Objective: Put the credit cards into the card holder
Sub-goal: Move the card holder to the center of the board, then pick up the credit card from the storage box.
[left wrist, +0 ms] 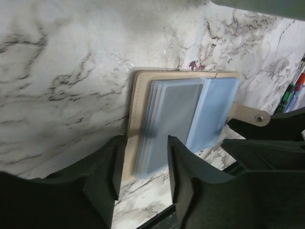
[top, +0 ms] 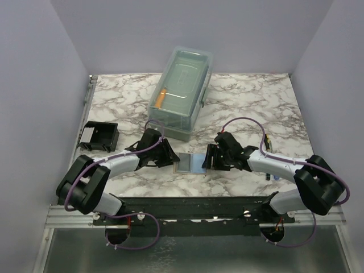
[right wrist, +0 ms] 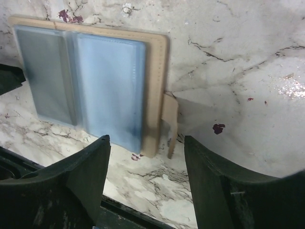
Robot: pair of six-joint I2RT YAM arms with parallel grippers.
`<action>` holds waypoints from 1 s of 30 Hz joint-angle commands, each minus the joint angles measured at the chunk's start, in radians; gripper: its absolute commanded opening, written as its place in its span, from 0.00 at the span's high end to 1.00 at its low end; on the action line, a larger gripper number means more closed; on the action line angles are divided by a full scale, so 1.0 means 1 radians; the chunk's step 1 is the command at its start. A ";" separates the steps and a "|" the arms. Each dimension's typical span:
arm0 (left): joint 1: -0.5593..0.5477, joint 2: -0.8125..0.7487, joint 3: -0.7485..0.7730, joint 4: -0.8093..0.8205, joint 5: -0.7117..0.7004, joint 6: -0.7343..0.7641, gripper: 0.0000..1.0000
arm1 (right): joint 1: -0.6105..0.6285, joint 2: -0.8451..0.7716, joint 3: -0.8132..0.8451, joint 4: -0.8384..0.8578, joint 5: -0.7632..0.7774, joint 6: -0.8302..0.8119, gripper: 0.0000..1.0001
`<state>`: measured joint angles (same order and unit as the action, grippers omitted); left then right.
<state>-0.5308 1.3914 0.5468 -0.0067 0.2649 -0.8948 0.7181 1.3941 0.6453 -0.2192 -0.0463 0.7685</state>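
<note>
A dark grey plastic sleeve [left wrist: 174, 119] and a light blue plastic sleeve [left wrist: 214, 109] lie side by side in an open tan stitched card holder with a snap strap. In the top view they [top: 192, 163] sit near the table's front, midway between both arms. My left gripper [left wrist: 143, 143] is open, its fingers straddling the card holder's near edge at the grey sleeve's end. My right gripper [right wrist: 146, 139] is open just short of the card holder's corner [right wrist: 157, 71] beside the blue sleeve [right wrist: 109, 90]. A black open box [top: 102, 136] stands at the far left, apart from both grippers.
A large clear lidded box [top: 182, 91] with an orange item inside stands behind the arms, mid-table. Pens [left wrist: 290, 95] lie near the right arm. The table rail runs along the front edge, and grey walls close in both sides.
</note>
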 commanded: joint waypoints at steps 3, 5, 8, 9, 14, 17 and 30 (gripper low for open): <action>-0.103 0.148 0.043 0.166 0.105 -0.077 0.60 | -0.007 -0.065 -0.012 -0.041 0.037 -0.009 0.34; -0.133 0.165 0.079 0.176 0.097 -0.093 0.61 | -0.007 -0.093 -0.013 -0.054 0.055 -0.008 0.34; -0.132 0.123 0.084 0.163 0.067 -0.087 0.56 | -0.008 -0.129 -0.011 -0.085 0.105 -0.006 0.34; -0.127 0.101 0.090 0.132 0.062 -0.072 0.53 | -0.009 -0.139 -0.008 -0.100 0.121 -0.007 0.33; -0.046 -0.093 0.125 -0.164 0.057 0.043 0.38 | -0.010 -0.182 0.023 -0.181 0.182 -0.043 0.33; 0.041 -0.254 0.164 -0.348 0.055 0.123 0.26 | -0.011 -0.203 0.033 -0.184 0.185 -0.081 0.33; 0.600 -0.239 0.629 -0.903 -0.221 0.429 0.19 | -0.064 -0.128 0.115 -0.119 0.010 -0.303 0.32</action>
<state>-0.0978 1.0832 1.0599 -0.7040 0.2348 -0.6216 0.6807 1.2278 0.7177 -0.3584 0.0620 0.5648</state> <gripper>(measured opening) 0.805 0.679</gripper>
